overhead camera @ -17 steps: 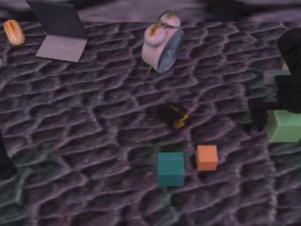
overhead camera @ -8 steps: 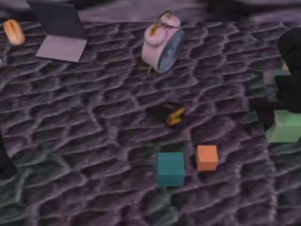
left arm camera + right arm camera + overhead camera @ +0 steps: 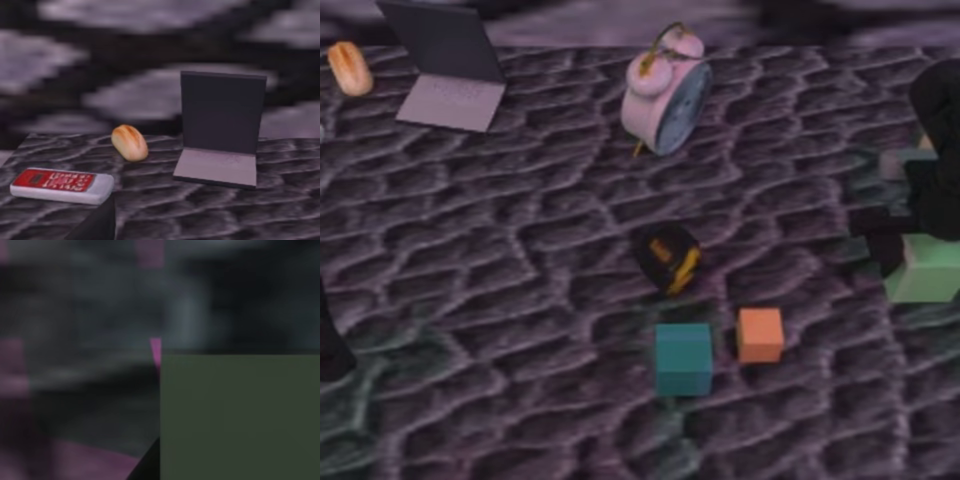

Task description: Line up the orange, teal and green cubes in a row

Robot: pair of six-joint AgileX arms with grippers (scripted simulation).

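Now my right hand (image 3: 898,255) hangs over the green cube (image 3: 928,270); grip unclear. Next it must join the teal cube (image 3: 683,358) and orange cube (image 3: 760,334).

Small blk-yellow block (image 3: 667,257) has slid left & turned, now nearer frame centre. Right gripper (image 3: 886,245) hardly moved; finger closed in, against green cube (image 3: 926,270) at right edge.

Dark rippled table (image 3: 520,250); cubes: teal (image 3: 683,358), orange (image 3: 760,334), green (image 3: 926,268)
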